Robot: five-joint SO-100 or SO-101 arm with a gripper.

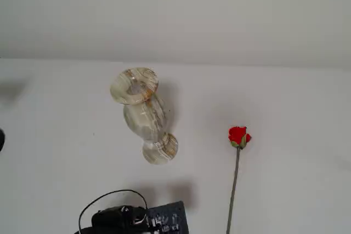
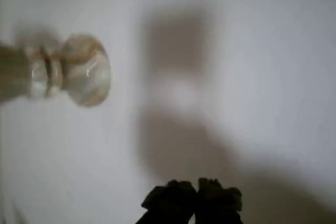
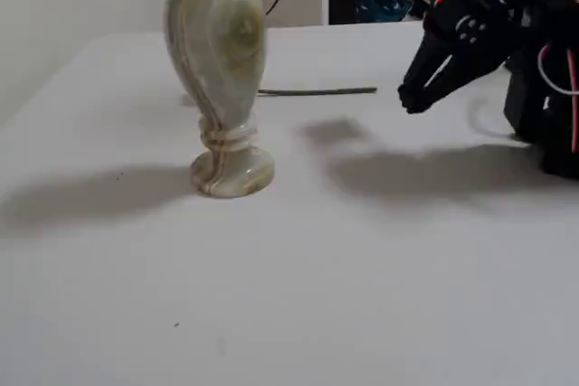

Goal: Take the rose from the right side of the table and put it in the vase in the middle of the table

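Observation:
The marbled cream vase (image 1: 143, 114) stands upright in the middle of the white table (image 1: 296, 152). It shows in the other fixed view (image 3: 217, 61) and, blurred, at the left of the wrist view (image 2: 84, 71). The rose (image 1: 238, 135) lies flat to the vase's right, red bloom toward the far side and stem running to the near edge. Only its thin stem (image 3: 317, 91) shows behind the vase in the side-on fixed view. My black gripper (image 3: 409, 99) hovers above the table, off to the vase's right in that view, fingertips (image 2: 181, 193) together with nothing between them.
The arm's body and a black cable (image 1: 129, 217) sit at the bottom edge of one fixed view. A pale wall rises behind the table's far edge. Dark clutter and wires (image 3: 552, 70) stand at the right of the side-on view.

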